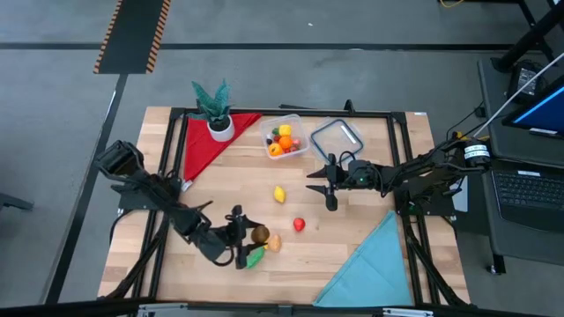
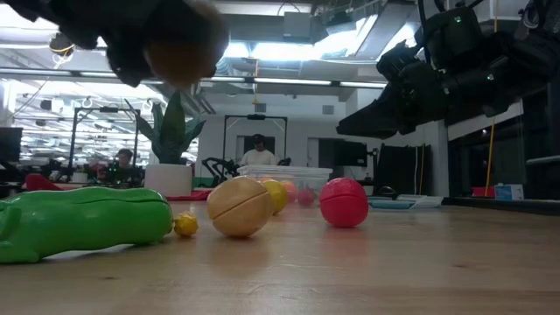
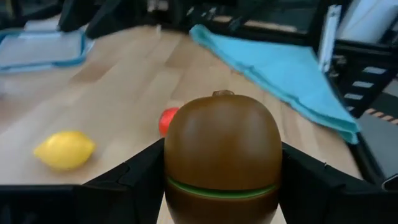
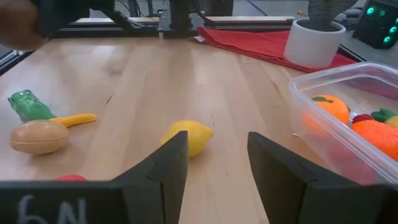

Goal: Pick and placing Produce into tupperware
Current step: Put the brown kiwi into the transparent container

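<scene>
Left gripper (image 3: 221, 186) clamps a brown rounded toy kiwi (image 3: 222, 155); right gripper (image 4: 217, 162) part-open, empty. Yellow plastic lemon (image 1: 279, 195) and red ball-shaped fruit (image 1: 299, 224) lie between.

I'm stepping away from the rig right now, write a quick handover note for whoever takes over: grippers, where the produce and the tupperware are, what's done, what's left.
Left gripper: shut on the brown kiwi-like piece, held above the table's near left part.
Right gripper: open and empty, hovering beside the tupperware and the lid.
Done: several orange, red and yellow pieces already sit in the tupperware.
Left on the table: lemon, red piece, tan piece, green piece, plus a small yellow piece.
Next, probably: carry the brown piece to the tupperware, then collect the rest.
</scene>
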